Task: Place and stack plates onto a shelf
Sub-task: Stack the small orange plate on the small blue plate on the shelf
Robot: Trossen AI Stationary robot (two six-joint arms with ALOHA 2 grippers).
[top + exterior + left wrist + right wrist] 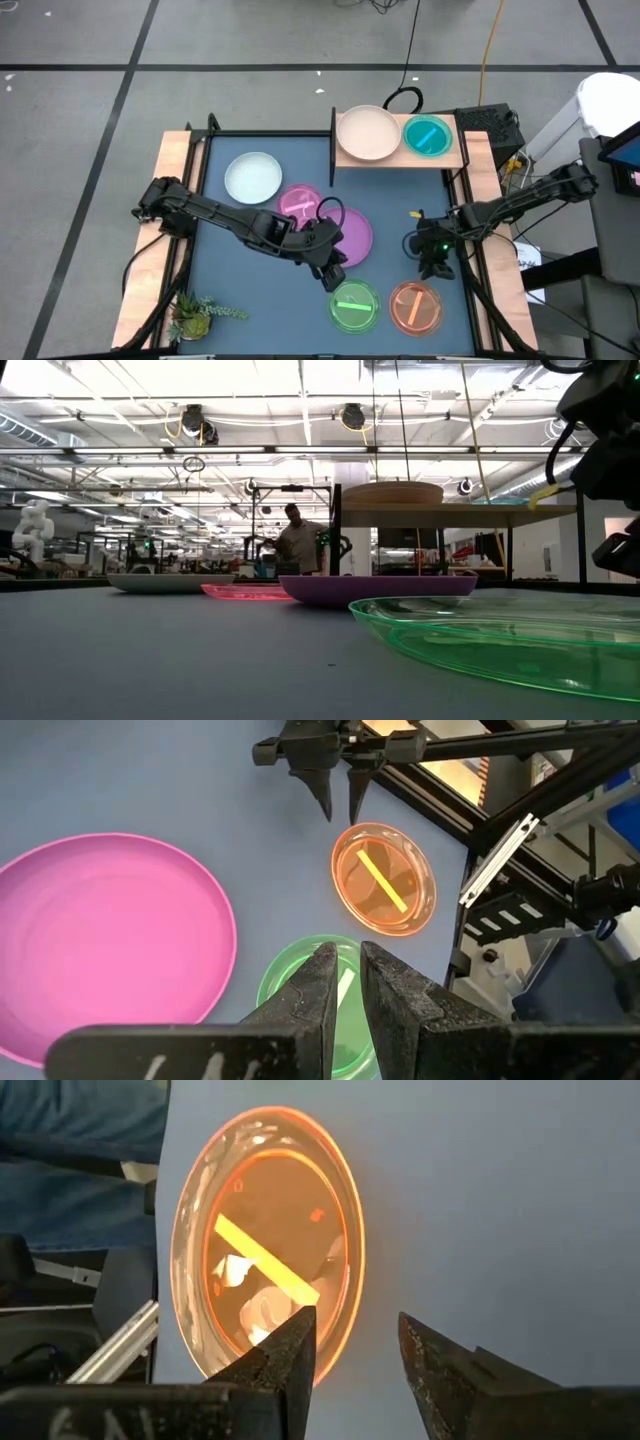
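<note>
The shelf (400, 158) stands at the far right and carries a cream plate (367, 133) and a teal plate (428, 135). On the blue table lie a white-blue plate (252, 177), a pink translucent plate (300, 200), a purple plate (352, 237), a green plate (354, 305) and an orange plate (415, 307). My left gripper (346, 960) hangs above the green plate's (300, 980) far-left rim, its fingers a narrow gap apart with nothing between them. My right gripper (357, 1325) is open just above the orange plate's (265, 1240) far rim, without touching it.
A small artificial plant (195, 318) lies at the near left corner. Wooden side rails (150, 260) and a black frame border the table. The shelf's black upright (332, 145) stands at its left end. A person (297, 540) is in the room behind.
</note>
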